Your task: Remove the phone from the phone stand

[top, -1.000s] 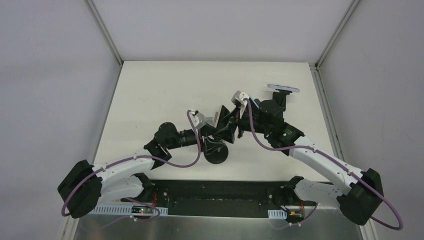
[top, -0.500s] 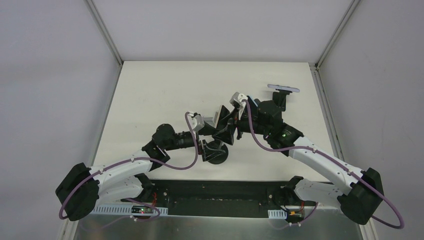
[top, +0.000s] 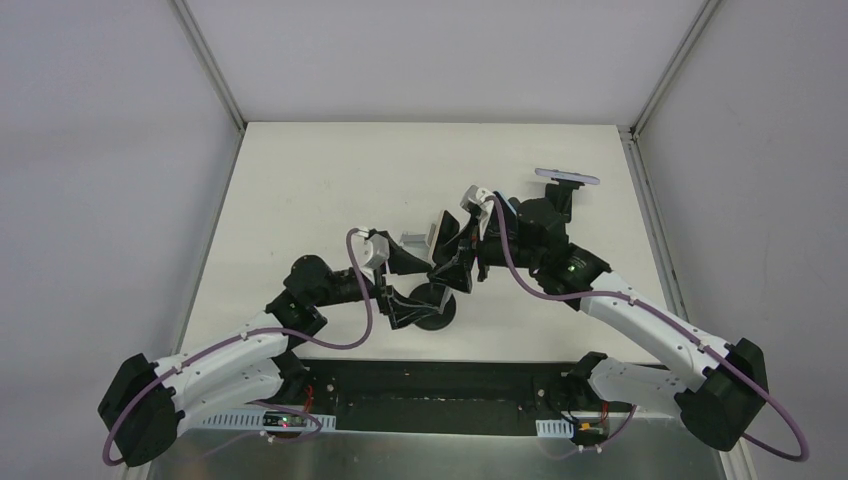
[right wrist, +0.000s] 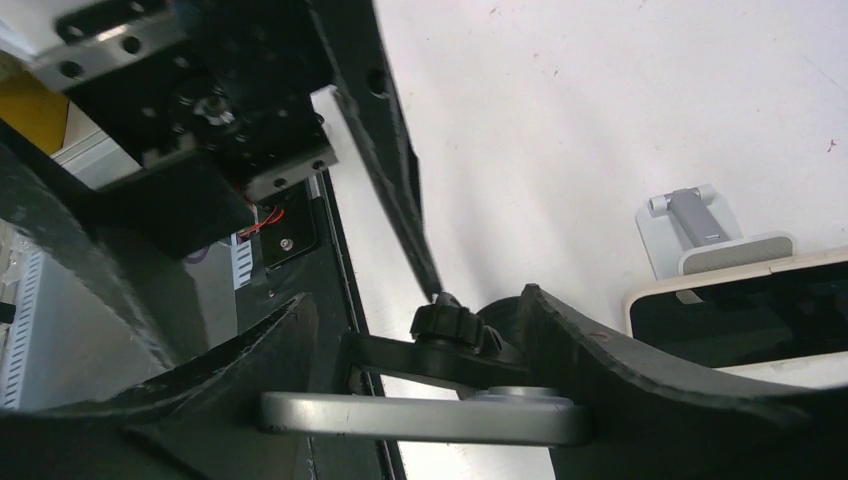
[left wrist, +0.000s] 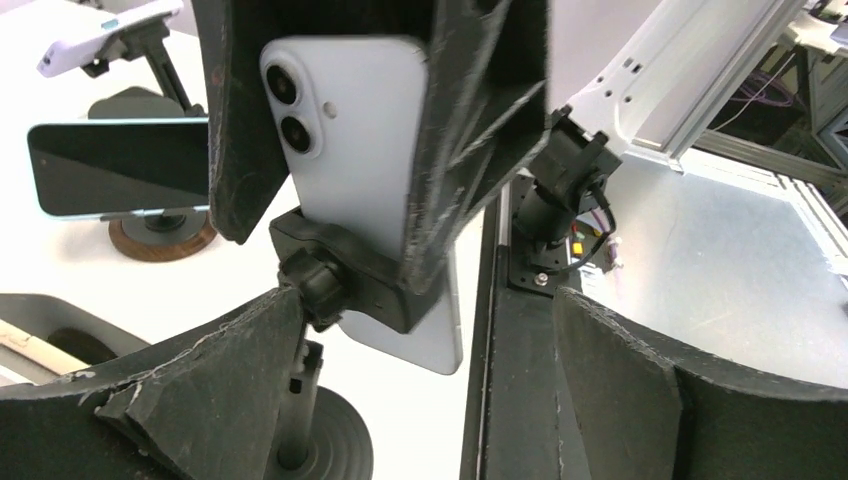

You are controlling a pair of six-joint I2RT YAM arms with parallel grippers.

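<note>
The phone (left wrist: 355, 150) sits in the phone stand (left wrist: 345, 288)'s clamp, with the right fingers (left wrist: 485, 120) closed on its two long edges. The left fingers (left wrist: 650, 400) gape wide near the stand, holding nothing.

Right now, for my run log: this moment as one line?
left gripper: jaws open | right gripper: jaws clamped on phone | phone: seated in stand
</note>
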